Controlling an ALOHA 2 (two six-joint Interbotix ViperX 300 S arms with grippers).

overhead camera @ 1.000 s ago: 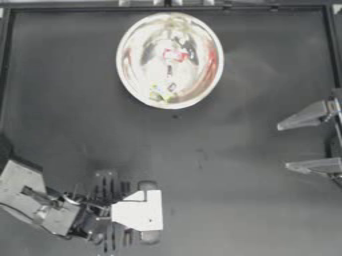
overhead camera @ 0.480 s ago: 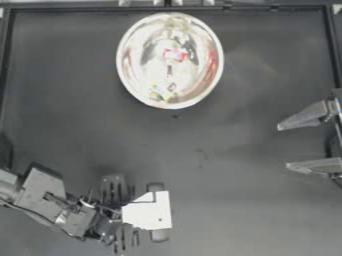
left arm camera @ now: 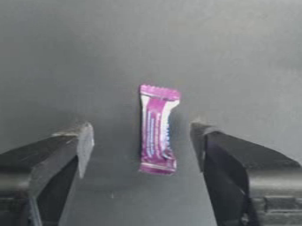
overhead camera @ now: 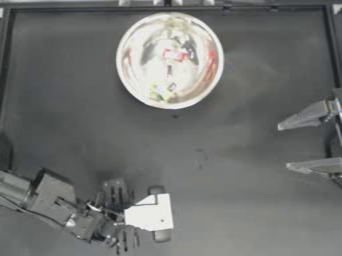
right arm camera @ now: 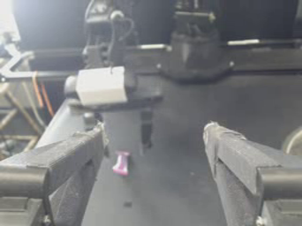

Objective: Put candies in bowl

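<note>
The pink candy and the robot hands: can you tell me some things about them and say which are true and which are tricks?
1. The pink candy lies on the table between the left gripper's open jaws. True.
2. The left gripper is squeezing the candy. False: its jaws stand apart on either side, not touching it.
3. The bowl is empty. False: candies show inside it.
4. The right gripper is open at the table's right edge, far from the bowl. True.
5. The pink candy is inside the bowl. False: it is on the table.
</note>
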